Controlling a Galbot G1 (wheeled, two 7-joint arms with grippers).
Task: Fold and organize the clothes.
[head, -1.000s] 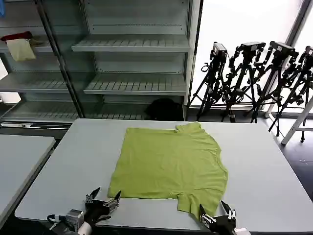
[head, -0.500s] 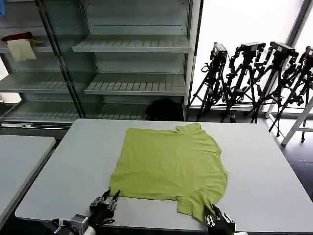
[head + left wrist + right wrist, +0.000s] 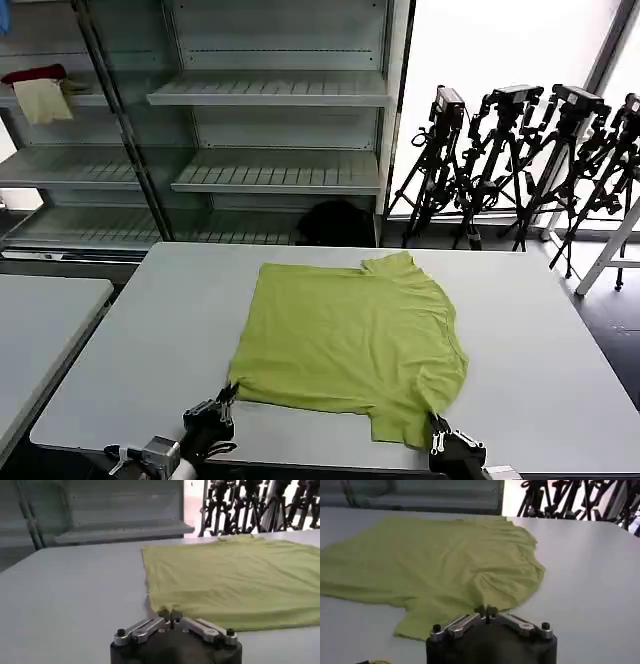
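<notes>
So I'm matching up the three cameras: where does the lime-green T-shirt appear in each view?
Head view: lime-green T-shirt spread flat mid-table.
Left wrist view: beyond the left gripper, which pinches its near corner.
Right wrist view: beyond the right gripper, which pinches its shoulder edge.
Shared landmark: the camera tripods behind the table.

Robot test lab with store-style fittings

Bare metal shelves line the far wall, camera tripods cluster far right by a bright window, and grey tables fill the near floor.
</notes>
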